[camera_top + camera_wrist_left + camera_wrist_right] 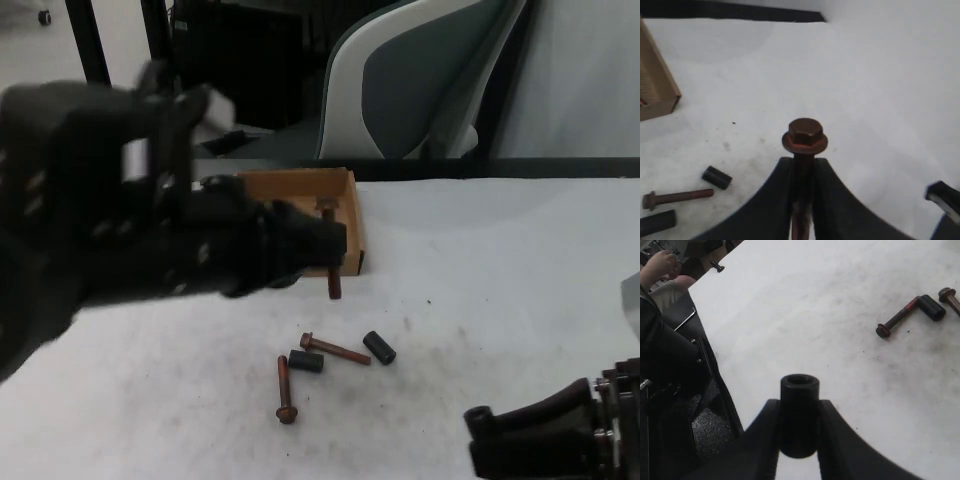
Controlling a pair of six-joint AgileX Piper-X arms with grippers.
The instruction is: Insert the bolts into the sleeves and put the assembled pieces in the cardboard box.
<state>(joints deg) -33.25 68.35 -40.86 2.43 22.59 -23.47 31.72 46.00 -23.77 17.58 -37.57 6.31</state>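
Note:
My left gripper [802,166] is shut on a rusty bolt [804,136], whose hex head sticks out past the fingertips. In the high view this gripper [335,248] hovers at the near right corner of the cardboard box [300,185], with the bolt's shank hanging below it. My right gripper [799,409] is shut on a black sleeve [799,415] with its bore facing outward, and it sits low at the bench's near right [482,425]. Two bolts [336,348] [285,388] and two sleeves [306,361] [379,347] lie loose mid-bench.
The rusty head seen against the box is that of the bolt in my left gripper. An office chair [420,80] stands behind the bench's far edge. The white bench top [500,260] is bare to the right of the loose parts.

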